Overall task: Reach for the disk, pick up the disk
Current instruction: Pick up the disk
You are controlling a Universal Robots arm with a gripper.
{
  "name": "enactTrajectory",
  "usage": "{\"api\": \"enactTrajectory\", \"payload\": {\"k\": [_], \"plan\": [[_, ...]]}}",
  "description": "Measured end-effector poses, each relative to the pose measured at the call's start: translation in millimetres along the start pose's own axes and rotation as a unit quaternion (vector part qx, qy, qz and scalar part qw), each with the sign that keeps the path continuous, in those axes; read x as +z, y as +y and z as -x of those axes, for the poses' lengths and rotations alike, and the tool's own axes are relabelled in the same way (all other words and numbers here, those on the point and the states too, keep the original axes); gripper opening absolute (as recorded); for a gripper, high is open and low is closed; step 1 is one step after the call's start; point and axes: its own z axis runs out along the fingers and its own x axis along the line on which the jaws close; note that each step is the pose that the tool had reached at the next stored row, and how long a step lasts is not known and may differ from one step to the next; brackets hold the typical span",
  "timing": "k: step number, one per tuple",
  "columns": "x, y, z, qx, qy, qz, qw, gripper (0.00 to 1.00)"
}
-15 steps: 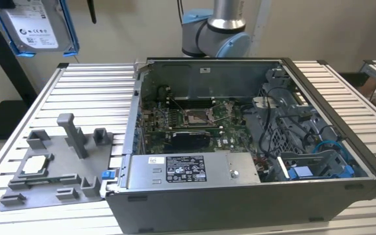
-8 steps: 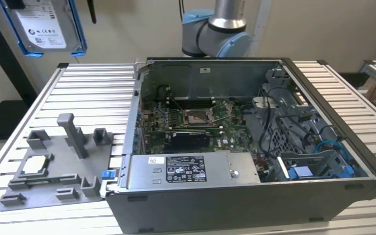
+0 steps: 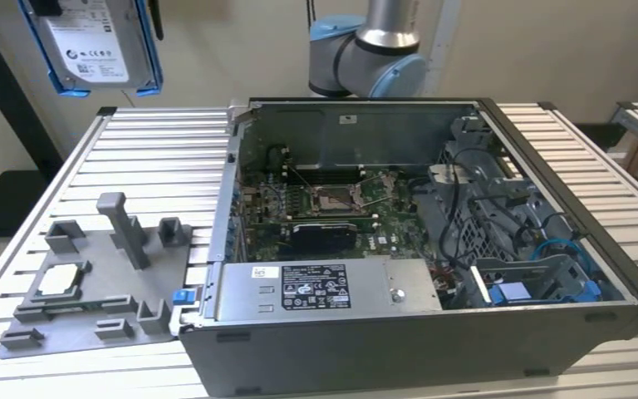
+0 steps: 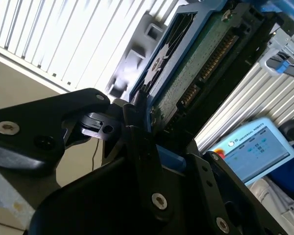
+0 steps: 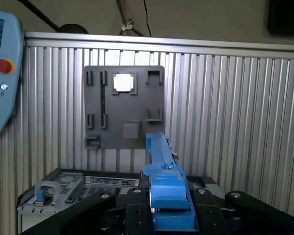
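Observation:
The disk (image 3: 100, 48), a silver hard drive with a white label in a bright blue bracket, hangs high above the table at the exterior view's left. My gripper (image 3: 97, 15) is shut on it, with black fingers against its two sides. In the second wrist view the disk (image 4: 196, 73) shows its green circuit board and blue frame, and the black fingers (image 4: 137, 132) clamp its end. In the first wrist view the blue bracket edge (image 5: 161, 181) stands upright in my gripper (image 5: 169, 218).
An open computer case (image 3: 541, 324) sits on the slatted aluminium table (image 3: 130, 158), with a long silver box (image 3: 319, 287) along its near side. A grey fixture plate (image 3: 109, 291) holding a small white-silver chip (image 3: 59, 278) lies at the exterior view's left. A teach pendant (image 4: 250, 152) lies beside the table.

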Motion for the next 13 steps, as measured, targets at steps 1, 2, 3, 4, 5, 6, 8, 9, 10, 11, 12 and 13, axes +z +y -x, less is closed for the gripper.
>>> {"api": "enactTrajectory", "payload": {"k": [1,2,3,4,5,6,8,9,10,11,12,13], "plan": [[0.1,-2.0,-0.1,0.0,0.0001,0.0,1.0,0.0],[0.1,-4.1,-0.1,0.0,0.0002,0.0,1.0,0.0],[0.2,-6.2,-0.2,0.0,0.0003,0.0001,1.0,0.0],[0.3,-8.2,-0.3,0.0,0.0004,0.0,1.0,0.0],[0.4,-10.3,-0.3,0.0,0.0005,0.0,1.0,0.0],[0.5,-12.6,-0.4,0.0,0.0006,0.0,1.0,0.0],[0.6,-16.7,-0.5,0.0,0.0009,0.0,1.0,0.0],[0.7,-18.8,-0.6,0.0,0.001,0.0,1.0,0.0],[0.8,-20.9,-0.6,0.0,0.0011,0.0,1.0,0.0],[1.0,-22.8,-0.7,0.0,0.0012,0.0,1.0,0.0],[1.0,-25.0,-0.8,0.0,0.0014,0.0001,1.0,0.0],[1.1,-27.1,-0.8,0.0,0.0015,0.0,1.0,0.0]]}}
